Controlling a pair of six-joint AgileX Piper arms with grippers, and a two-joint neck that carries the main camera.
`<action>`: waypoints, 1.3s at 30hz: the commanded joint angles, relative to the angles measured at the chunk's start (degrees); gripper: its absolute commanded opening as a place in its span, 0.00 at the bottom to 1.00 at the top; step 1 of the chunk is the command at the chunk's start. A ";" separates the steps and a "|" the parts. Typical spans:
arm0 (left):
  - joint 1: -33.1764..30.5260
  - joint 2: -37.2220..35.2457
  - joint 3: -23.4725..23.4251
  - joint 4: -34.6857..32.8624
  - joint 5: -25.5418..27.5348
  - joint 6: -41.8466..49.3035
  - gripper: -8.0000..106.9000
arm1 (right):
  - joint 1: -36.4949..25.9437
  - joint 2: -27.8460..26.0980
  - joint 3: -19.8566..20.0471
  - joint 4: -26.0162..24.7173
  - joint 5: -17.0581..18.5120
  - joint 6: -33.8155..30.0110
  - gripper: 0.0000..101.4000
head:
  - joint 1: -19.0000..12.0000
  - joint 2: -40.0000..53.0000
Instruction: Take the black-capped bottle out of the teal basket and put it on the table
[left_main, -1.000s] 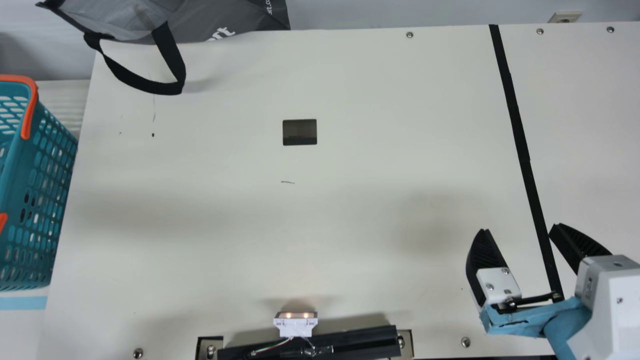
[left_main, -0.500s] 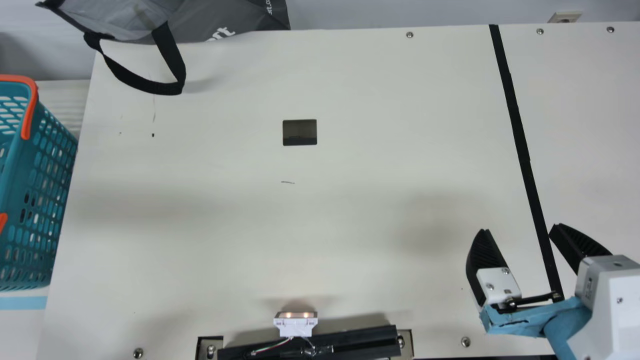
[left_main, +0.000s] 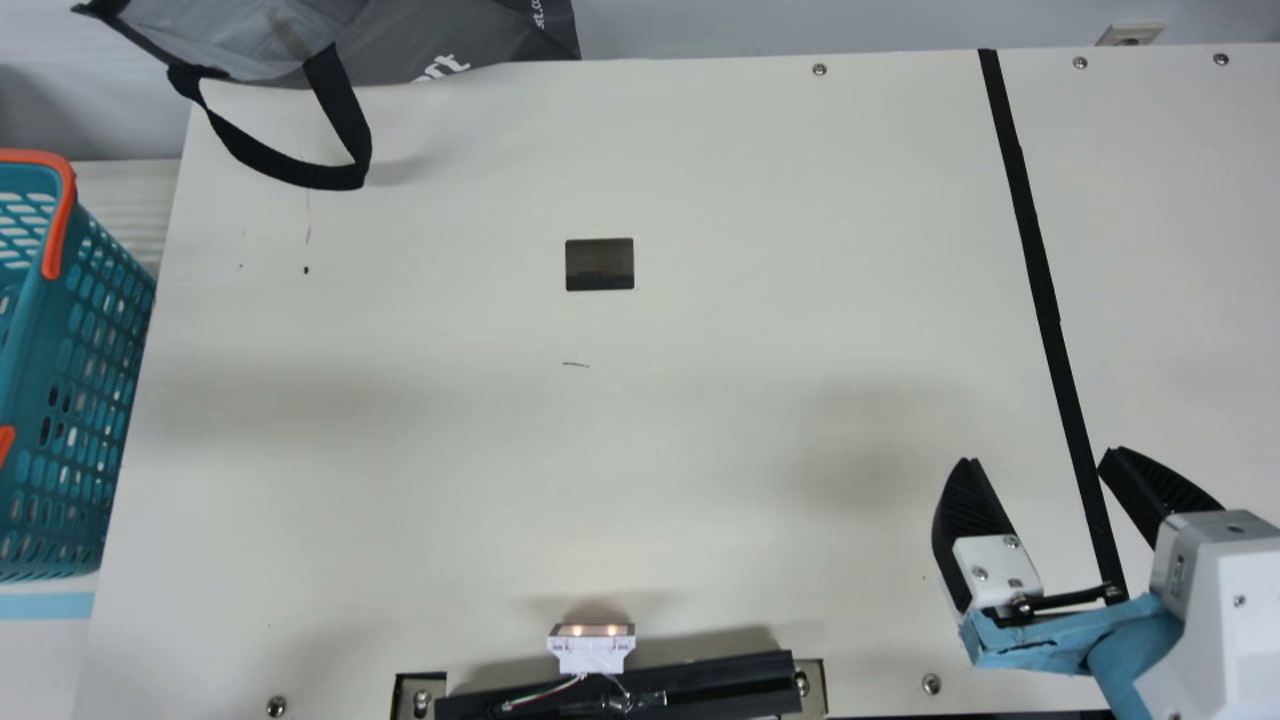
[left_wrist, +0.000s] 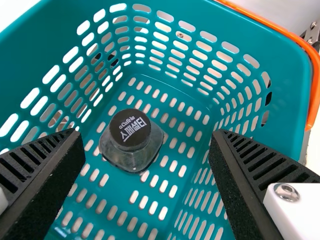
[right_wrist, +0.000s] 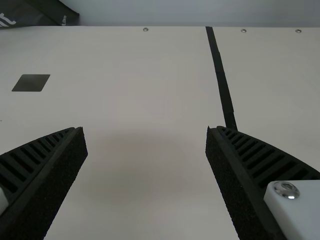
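Fingers (left_wrist: 47, 165) of the left gripper (left_wrist: 146, 132) are spread wide above the bottle, gripping nothing. Those of the right gripper (left_main: 1041, 455) are likewise parted and unloaded, over my right side of the table (left_main: 700, 450). I judge the step in hand to be alignment and descent by the left arm; the task's transfer remains undone.

Hazards are listed by size of the part concerned.

1. Table: the set-down surface includes a rectangular cutout (left_main: 600, 265). If I release the bottle across its edge, the base may tip.

2. Basket (left_main: 30, 385): it stands at the table's left edge. If I descend off-centre, a spread finger could strike a wall and shove the basket. On a low or slanted exit, the load could snag the orange handle (left_main: 61, 220) or the rim.

3. Black-capped bottle (left_wrist: 131, 160): it stands upright on the slotted basket floor. Uneven finger contact would probably push it over — centre first, then close. Its clear body has rounded corners; a diagonal grip could let it rotate as I lift.

4. Black cap (left_wrist: 130, 127): it is narrower than the body. A grip taken too high may hold only the cap's edge, and the bottle could slip free.
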 joint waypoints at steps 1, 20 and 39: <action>-0.27 0.70 0.05 -1.30 -0.17 1.36 1.00 | 0.00 0.00 0.00 0.00 0.00 0.00 0.90 | -0.21 0.47; -0.21 7.38 -0.91 -8.31 -2.86 9.85 1.00 | 0.00 0.00 0.00 0.00 0.00 0.00 0.90 | -0.21 0.47; -1.68 11.18 -2.28 -13.27 -3.79 14.23 1.00 | 0.00 0.00 0.00 0.00 0.00 0.00 0.90 | -0.21 0.47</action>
